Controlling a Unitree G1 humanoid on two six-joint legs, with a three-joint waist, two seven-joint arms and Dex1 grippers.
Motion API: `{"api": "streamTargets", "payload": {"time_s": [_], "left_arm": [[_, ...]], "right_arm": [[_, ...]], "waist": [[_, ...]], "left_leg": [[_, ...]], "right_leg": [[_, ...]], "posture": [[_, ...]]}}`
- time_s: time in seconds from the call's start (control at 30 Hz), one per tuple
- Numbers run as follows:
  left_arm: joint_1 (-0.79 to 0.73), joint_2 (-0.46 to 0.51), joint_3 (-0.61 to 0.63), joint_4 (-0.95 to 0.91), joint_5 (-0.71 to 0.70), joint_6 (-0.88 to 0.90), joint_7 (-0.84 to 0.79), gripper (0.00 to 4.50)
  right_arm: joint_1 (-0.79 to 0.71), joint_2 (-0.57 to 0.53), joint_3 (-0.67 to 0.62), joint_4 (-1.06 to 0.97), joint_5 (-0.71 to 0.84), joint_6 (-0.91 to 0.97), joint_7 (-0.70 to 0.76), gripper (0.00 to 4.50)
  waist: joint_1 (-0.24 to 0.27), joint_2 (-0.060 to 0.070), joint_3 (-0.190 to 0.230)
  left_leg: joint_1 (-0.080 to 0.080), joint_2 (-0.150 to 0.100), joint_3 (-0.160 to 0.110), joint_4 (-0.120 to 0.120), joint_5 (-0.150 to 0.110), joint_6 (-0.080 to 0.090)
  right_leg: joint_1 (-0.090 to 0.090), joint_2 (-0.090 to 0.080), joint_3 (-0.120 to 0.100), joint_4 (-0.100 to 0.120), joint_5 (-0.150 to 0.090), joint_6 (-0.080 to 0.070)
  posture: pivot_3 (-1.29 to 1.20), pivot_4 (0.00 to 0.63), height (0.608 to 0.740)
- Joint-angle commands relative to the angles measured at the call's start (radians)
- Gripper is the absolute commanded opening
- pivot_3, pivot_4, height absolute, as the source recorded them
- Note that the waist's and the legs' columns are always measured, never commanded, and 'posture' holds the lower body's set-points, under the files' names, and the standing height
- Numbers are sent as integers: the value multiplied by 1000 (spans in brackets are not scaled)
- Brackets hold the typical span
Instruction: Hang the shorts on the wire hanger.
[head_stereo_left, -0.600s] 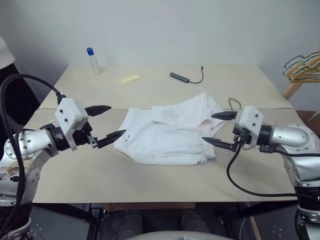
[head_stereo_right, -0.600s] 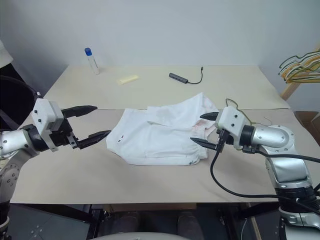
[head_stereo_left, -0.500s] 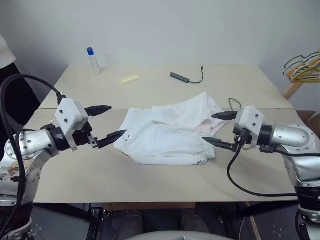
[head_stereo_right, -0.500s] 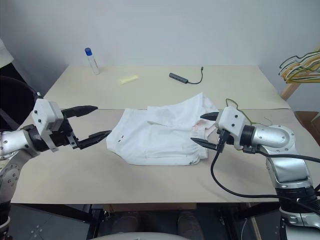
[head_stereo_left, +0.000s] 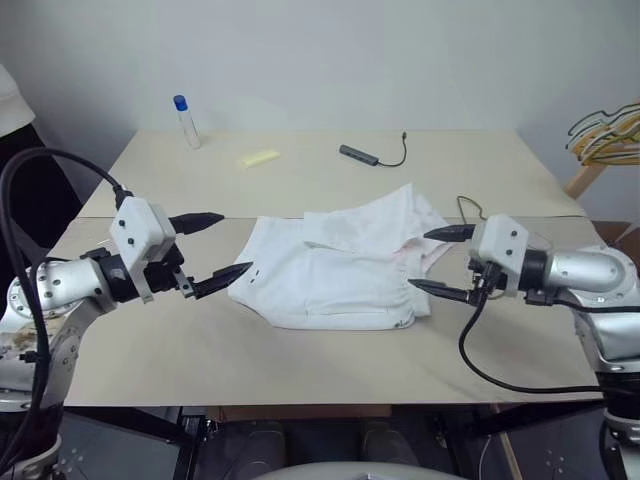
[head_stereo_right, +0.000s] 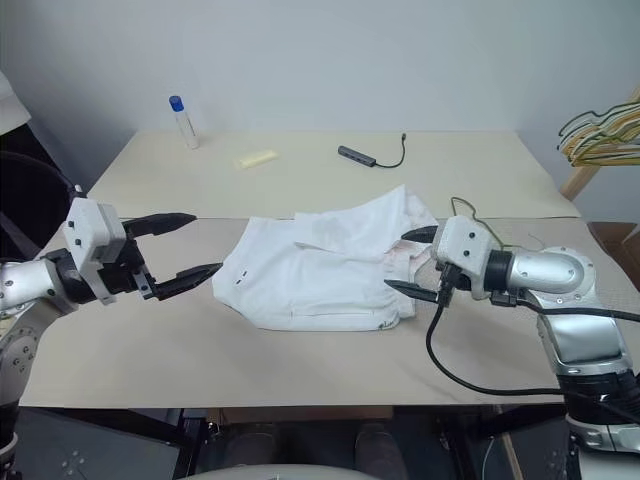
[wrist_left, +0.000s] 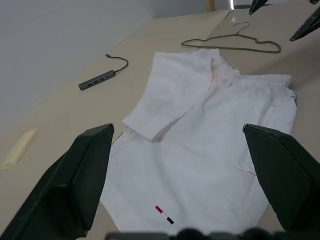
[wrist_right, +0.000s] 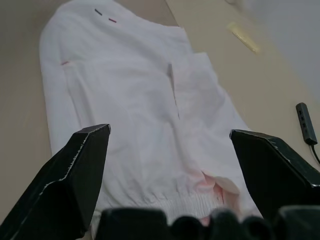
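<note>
The shorts (head_stereo_left: 340, 270) are lying flat and rumpled on the beige table (head_stereo_left: 300, 360), roughly at its middle, with one leg folded over toward the far side and the gathered waistband turned toward the robot's right. Tiny dark marks are showing near the hem on the left side. The wire hanger (wrist_left: 231, 44) is lying on the table just beyond the waistband, on the right side of the shorts; in the head views it is largely being hidden behind the right gripper, so whether it is touching the cloth cannot be told for certain.

The left gripper (head_stereo_left: 222, 246) is being held just off the left edge of the shorts, its two black fingers spread wide and nothing being grasped between them. The right gripper (head_stereo_left: 436, 261) is being held at the waistband side, pointed inward toward the cloth, its fingers likewise spread apart and empty; the lower finger appears to be hovering close over the waistband edge.

Farther back on the table, a small bottle with a blue cap (head_stereo_left: 186, 121), a pale yellow strip (head_stereo_left: 258, 158) and a dark adapter with a cable (head_stereo_left: 372, 154) are lying well apart from the shorts. A bunch of hangers (head_stereo_left: 605, 134) is being kept on a wooden stand at the right edge.
</note>
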Motion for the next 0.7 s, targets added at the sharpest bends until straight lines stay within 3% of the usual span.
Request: {"api": "streamTargets", "payload": {"time_s": [0.03, 0.3, 0.57, 0.7], "left_arm": [[4, 20, 37, -33, -7, -18, -9, 4500], [7, 13, 21, -42, -10, -9, -9, 4500], [3, 8, 6, -48, -12, -3, -7, 4500], [10, 7, 3, -53, -11, -3, -6, 4500]], "right_arm": [[22, -42, 25, -39, -60, -107, 40, 4462], [113, -94, 133, -40, -291, -260, 2, 4462], [63, -19, 278, 64, -625, -294, -177, 4462], [22, 27, 313, 111, -711, -288, -232, 3555]], "waist": [[0, 0, 0], [0, 0, 0], [-7, -1, 0], [-11, -2, -1]], "left_leg": [[0, 0, 0, 0, 0, 0], [0, 0, 1, 0, 0, 0], [1, 1, 2, 0, 0, 0], [1, 2, 2, 0, 0, 0]], "right_leg": [[0, 0, 0, 0, 0, 0], [0, 0, 0, 0, 0, 0], [-1, 1, 1, 0, 0, -1], [0, 2, 1, 0, 0, -1]], "posture": [[-1, 0, 740], [-15, 0, 740], [-24, 0, 740], [-24, 0, 740]]}}
